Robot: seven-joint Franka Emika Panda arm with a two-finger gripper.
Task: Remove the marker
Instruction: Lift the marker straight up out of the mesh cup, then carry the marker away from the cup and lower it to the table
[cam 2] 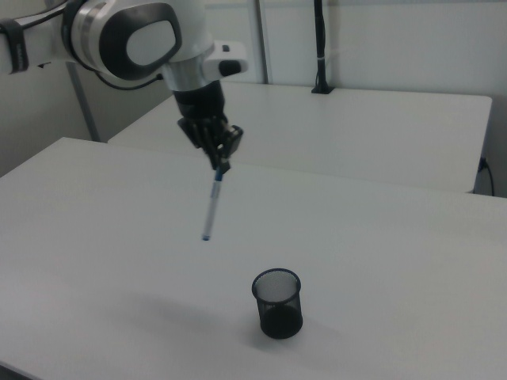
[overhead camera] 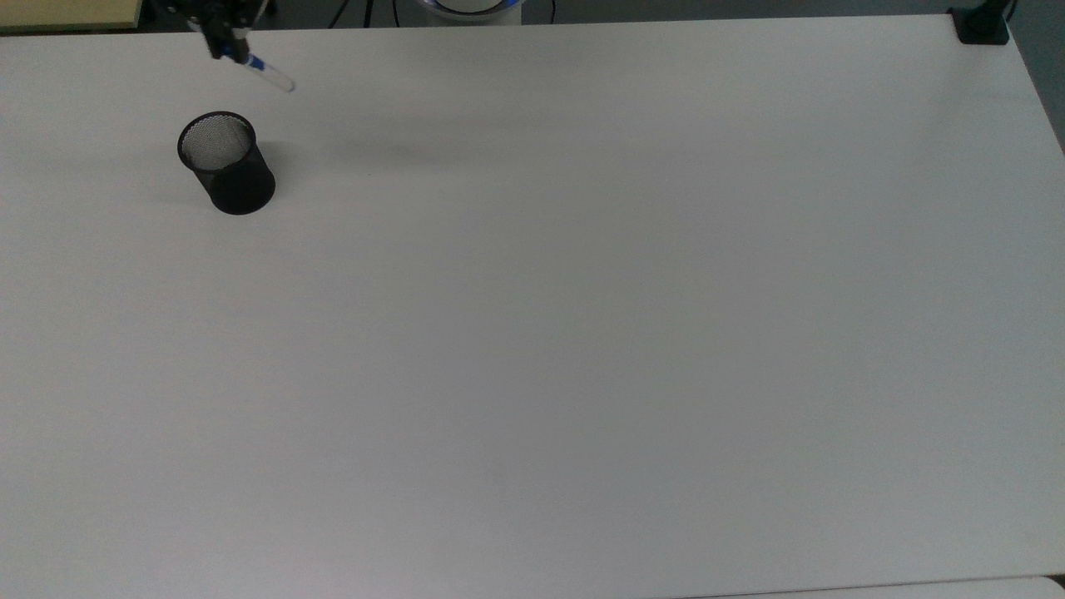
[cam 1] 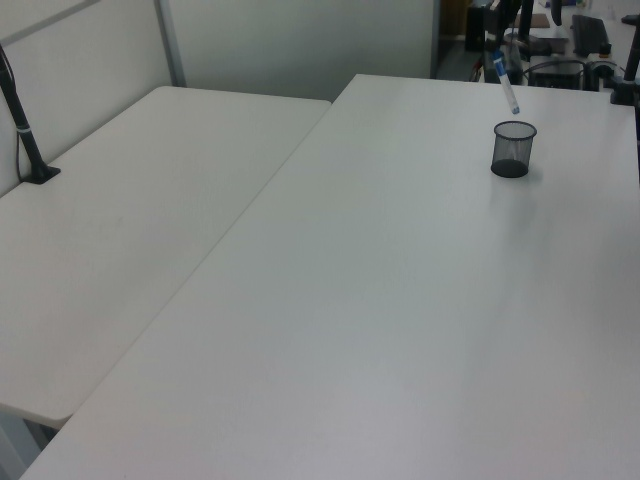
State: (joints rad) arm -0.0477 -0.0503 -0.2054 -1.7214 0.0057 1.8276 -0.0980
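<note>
The gripper point(cam 2: 221, 165) pinches the marker point(cam 2: 212, 204) by its top, high above the mesh cup point(cam 2: 278, 303), so lower it slowly onto the surface point(cam 2: 380, 261).

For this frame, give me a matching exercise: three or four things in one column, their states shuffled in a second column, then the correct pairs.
Things:
1. marker
2. black mesh cup
3. gripper
4. black clamp post

States:
A. stands upright on the white table, nothing inside
B. fixed at the far edge of the neighbouring table in the left view
C. hangs tilted in the air, clear of the cup
D. shut on the marker's upper end

Pairs: 1-C, 2-A, 3-D, 4-B
</note>
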